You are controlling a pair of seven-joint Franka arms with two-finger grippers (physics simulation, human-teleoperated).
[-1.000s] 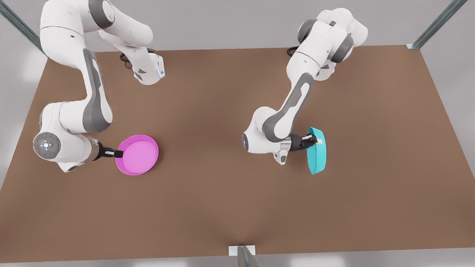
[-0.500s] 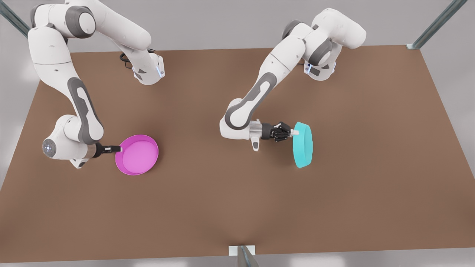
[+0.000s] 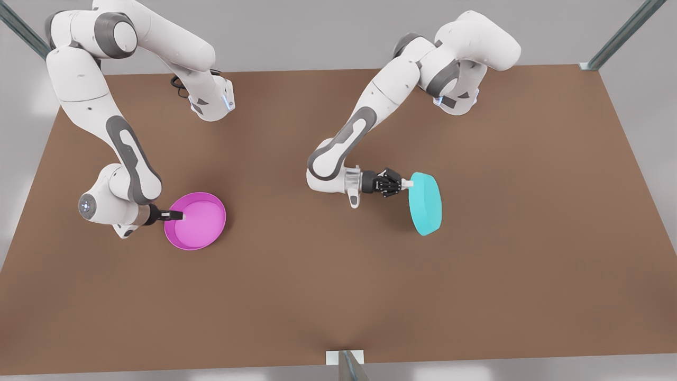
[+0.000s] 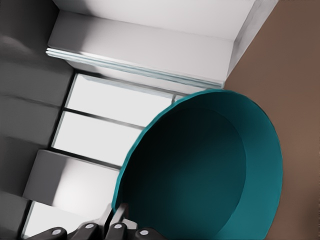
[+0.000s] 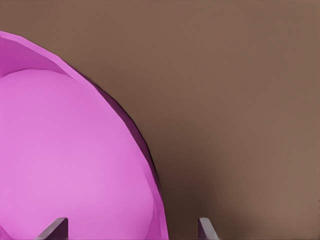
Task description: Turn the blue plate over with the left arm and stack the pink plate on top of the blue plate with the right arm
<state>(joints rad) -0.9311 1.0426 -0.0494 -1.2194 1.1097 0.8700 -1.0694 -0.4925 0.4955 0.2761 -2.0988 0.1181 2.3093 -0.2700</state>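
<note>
A: Where's the blue plate (image 3: 424, 203) now?

B: Pinched by its rim in the left gripper (image 3: 406, 183), lifted off the brown table (image 3: 338, 296) and tipped partway over; the left wrist view looks into its hollow side (image 4: 200, 170).

A: And the pink plate (image 3: 195, 220)?

B: Flat on the table, hollow up, well apart from the blue plate. The right gripper (image 3: 179, 215) sits at its rim on the side away from the blue plate, fingers (image 5: 56, 229) spread in the right wrist view.

A: How will they handle?

B: Probably light, stiff plastic, likely slick. The low rim is the only hold, so pinch it deep
</note>
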